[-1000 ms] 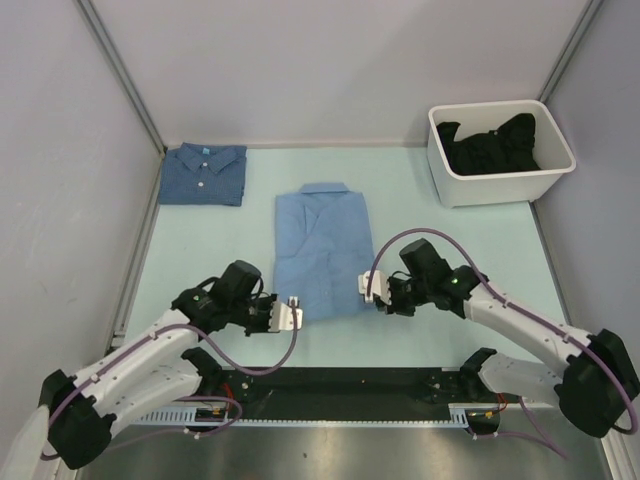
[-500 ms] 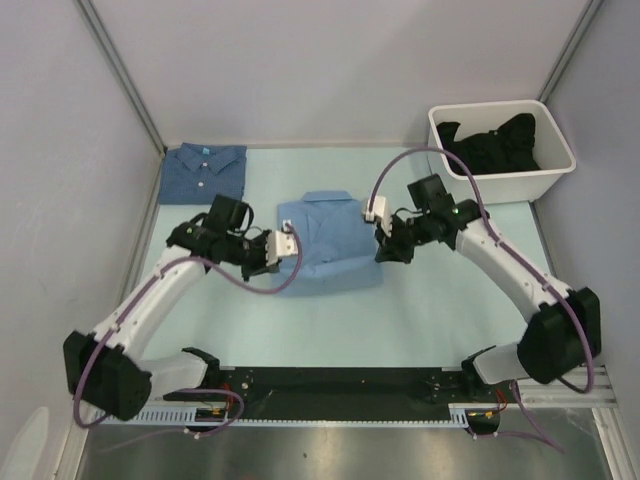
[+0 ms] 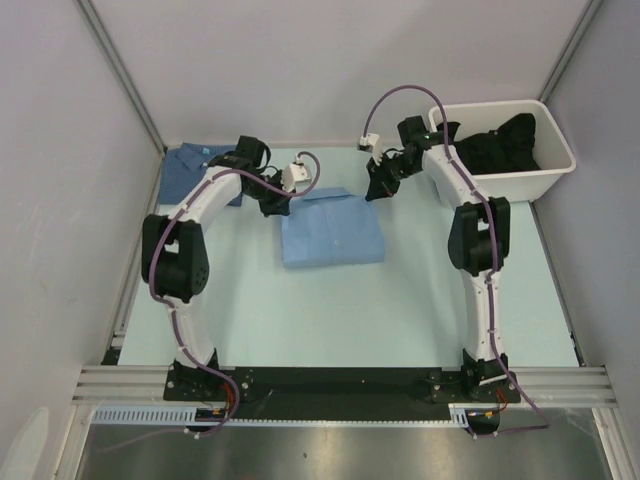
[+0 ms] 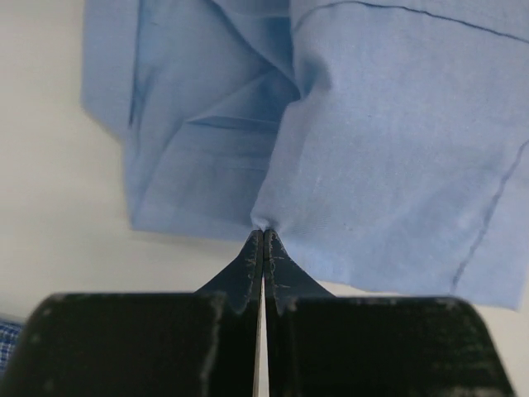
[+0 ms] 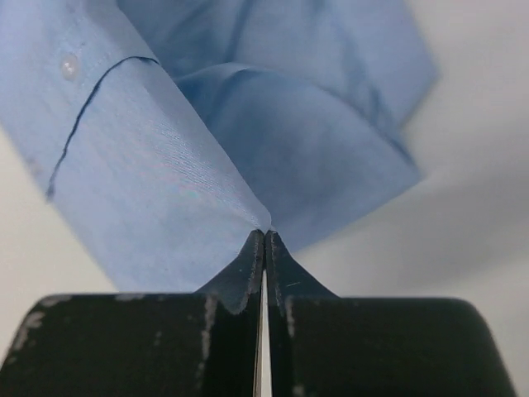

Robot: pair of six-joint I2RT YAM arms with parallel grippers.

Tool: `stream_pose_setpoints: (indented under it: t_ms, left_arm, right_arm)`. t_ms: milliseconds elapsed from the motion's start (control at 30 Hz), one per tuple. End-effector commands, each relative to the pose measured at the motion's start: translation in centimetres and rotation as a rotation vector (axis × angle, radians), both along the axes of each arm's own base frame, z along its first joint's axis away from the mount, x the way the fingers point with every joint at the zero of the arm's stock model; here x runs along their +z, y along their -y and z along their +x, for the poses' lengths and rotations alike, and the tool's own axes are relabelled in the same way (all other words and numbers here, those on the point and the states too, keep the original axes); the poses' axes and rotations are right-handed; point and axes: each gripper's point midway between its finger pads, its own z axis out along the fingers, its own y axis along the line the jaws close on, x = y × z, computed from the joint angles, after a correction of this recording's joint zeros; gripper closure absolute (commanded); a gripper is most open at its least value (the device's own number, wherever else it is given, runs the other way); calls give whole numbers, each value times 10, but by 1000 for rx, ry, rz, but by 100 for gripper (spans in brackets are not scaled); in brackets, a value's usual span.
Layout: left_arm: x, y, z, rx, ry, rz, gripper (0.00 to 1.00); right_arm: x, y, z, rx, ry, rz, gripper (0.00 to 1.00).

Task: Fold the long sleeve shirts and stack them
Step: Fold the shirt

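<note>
The light sky-blue shirt [image 3: 333,228] lies folded over on the pale table [image 3: 400,300]. My left gripper [image 3: 278,204] is shut on its far left corner, and my right gripper [image 3: 377,190] is shut on its far right corner. The left wrist view shows my left gripper [image 4: 263,233] pinching the shirt's hem [image 4: 397,165]. The right wrist view shows my right gripper [image 5: 264,232] pinching a fold of the shirt [image 5: 165,174]. The darker denim-blue shirt [image 3: 190,170] lies folded at the back left, partly hidden by my left arm.
A white bin [image 3: 500,150] holding dark clothes stands at the back right, close to my right arm. Grey walls close in the back and both sides.
Both grippers have carried the shirt's near edge away from me toward the collar. The light blue shirt went from lying long to folded in half.
</note>
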Motion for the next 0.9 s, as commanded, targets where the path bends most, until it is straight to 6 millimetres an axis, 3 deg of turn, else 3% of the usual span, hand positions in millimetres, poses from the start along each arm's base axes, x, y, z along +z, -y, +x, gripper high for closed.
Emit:
stream_pose_setpoints:
  t_ms: [0,33,67,100,167,300,400,433,600,867]
  left_arm:
    - [-10,6,44,43,20,-14,100]
    - [-16,6,48,56,8,-8,100]
    - [-20,7,57,71,9,-4,100]
    - [-36,5,62,87,-16,16,100]
    - [-48,4,68,115,-23,25,100]
    - [-70,-4,76,180,-42,65,100]
    - [-64,-2,73,193,-38,34,100]
    - [-51,0,73,195,-18,17,100]
    - [-25,-2,78,225,41,-10,100]
    - [-24,-28,106,350,103,4,100]
  right_arm:
    - [-9,-2,28,-23,-58,10,100]
    - [-34,0,32,-37,-109,-7,100]
    - [-31,0,39,-41,-93,-7,100]
    - [-40,1,42,-50,-100,-18,100]
    - [-59,2,47,-71,-108,-39,100]
    - [-76,0,59,-138,-106,-42,100]
    - [-65,-1,70,-211,-89,-9,100]
    - [-60,-1,73,-228,-75,0,100]
    - [-18,-1,85,-269,35,72,100]
    - [14,1,120,-384,176,155,100]
